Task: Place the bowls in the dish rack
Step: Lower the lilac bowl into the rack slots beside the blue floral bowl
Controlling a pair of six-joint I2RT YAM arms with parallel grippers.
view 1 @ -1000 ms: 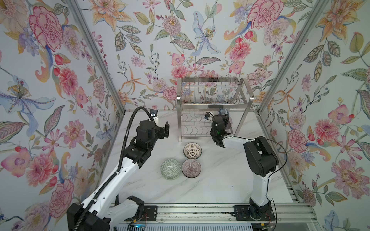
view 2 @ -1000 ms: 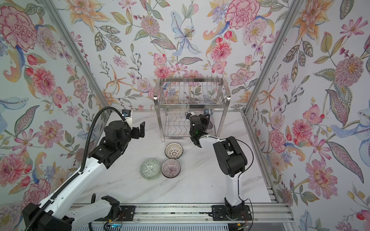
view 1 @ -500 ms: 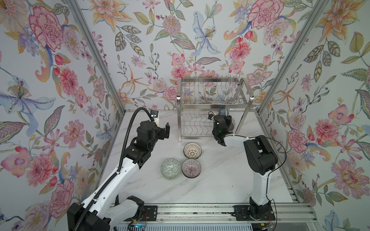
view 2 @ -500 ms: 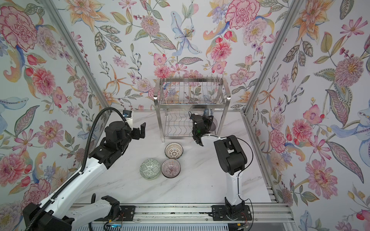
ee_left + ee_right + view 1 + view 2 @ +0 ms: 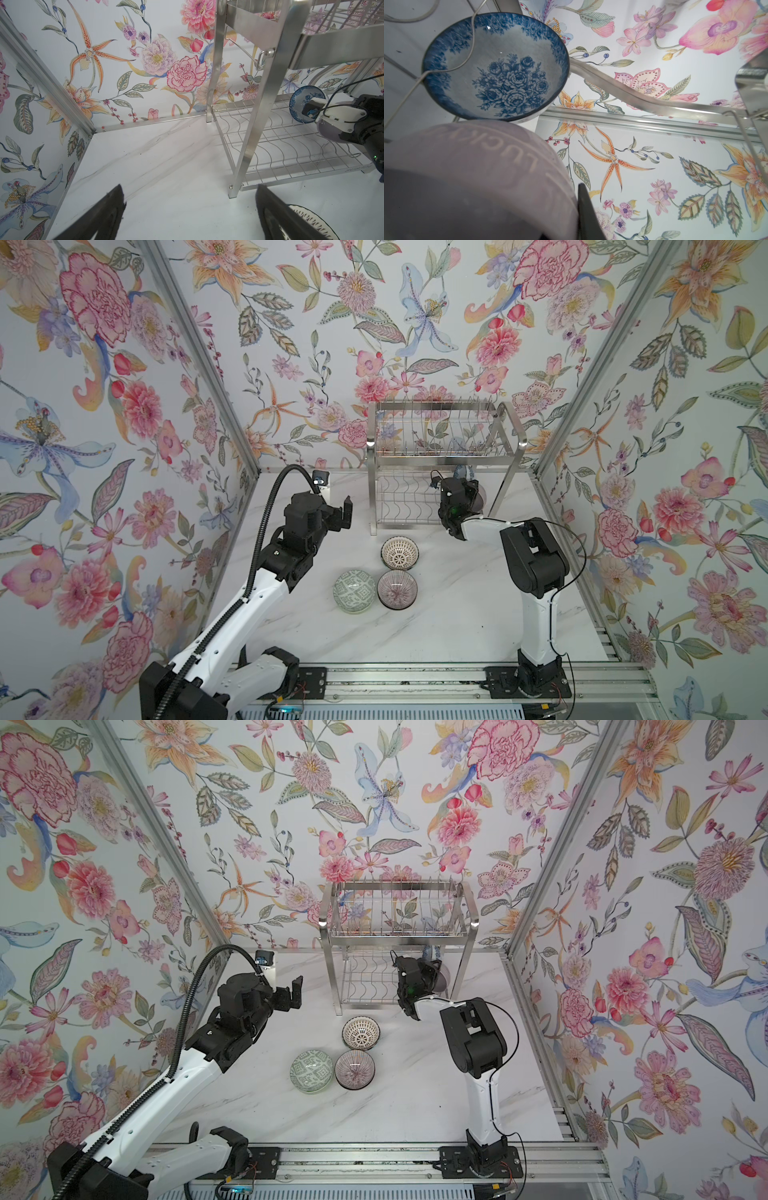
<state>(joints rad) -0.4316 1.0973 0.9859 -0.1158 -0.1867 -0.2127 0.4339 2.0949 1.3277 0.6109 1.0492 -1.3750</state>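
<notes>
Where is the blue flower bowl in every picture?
In a top view: blue flower bowl peeks out under the upper tier of the dish rack.
In a top view: the bowl, same spot.
Left wrist: on edge on the lower shelf.
Right wrist: inside facing the camera.
Shared landmark: lilac bowl just before it.

Pale letters "LUCK" stand on the lilac bowl [image 5: 467,176].

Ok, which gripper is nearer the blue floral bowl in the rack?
Right. The right gripper, shut on the lilac bowl, is beside the blue floral bowl on the lower shelf of the dish rack; the left gripper hangs open left of it.
</notes>
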